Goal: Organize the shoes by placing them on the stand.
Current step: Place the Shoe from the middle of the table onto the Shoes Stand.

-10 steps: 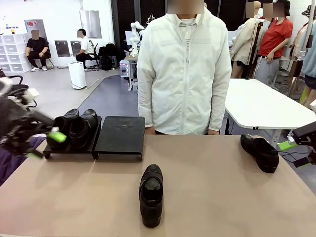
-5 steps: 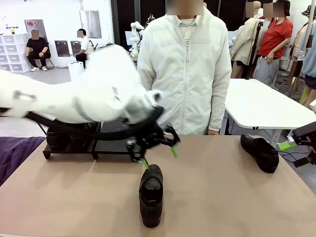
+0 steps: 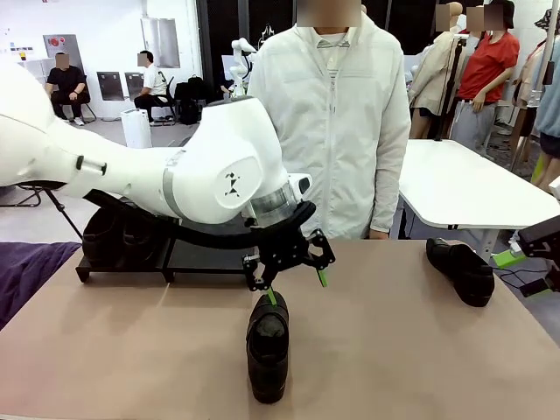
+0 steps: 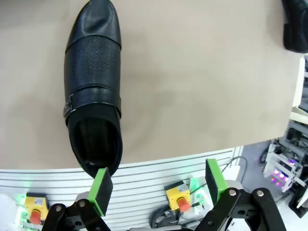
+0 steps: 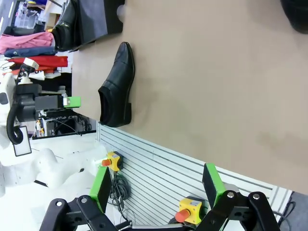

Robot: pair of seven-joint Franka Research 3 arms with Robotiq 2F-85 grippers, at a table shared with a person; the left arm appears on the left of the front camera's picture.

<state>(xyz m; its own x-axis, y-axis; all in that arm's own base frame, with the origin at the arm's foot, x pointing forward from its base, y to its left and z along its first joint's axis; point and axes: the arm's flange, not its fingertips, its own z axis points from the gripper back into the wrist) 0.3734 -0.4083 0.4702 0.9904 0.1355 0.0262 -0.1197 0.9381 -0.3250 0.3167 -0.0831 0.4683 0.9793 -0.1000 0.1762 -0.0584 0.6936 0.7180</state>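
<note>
Left end effector (image 3: 296, 287) spread wide and empty, poised just above the heel of the near shoe (image 3: 268, 346), which lies on the table (image 3: 394, 350) in front of the stand (image 3: 206, 258), on the robot's side of its right panel. Swung there within the last second from beside the stand's left end, next to the 2 racked shoes (image 3: 122, 236). Near shoe itself unmoved.

In the left wrist view, 1 green pad (image 4: 101, 190) right over the heel rim of that shoe (image 4: 94, 91), the other pad over the white slatted rail beyond the table's edge. Not straddling it yet, and contact not evident. Probably calls for a sideways shift and a drop before closing.

Right end effector (image 3: 521, 273) also open and empty, parked at the table's edge well to the right of the stand, same as a second ago. Just beside it, the loose shoe (image 3: 461, 269), well right of the stand and roughly level with its front edge, unmoved too.

Farther back, the 2 racked shoes on the stand's left panel, partly hidden behind the left arm. Right panel bare where visible. Beyond the stand's right end, a person (image 3: 328, 131) standing at the table's far side.

Reads as half done: 2 racked, 2 loose, 3rd pick just starting.
</note>
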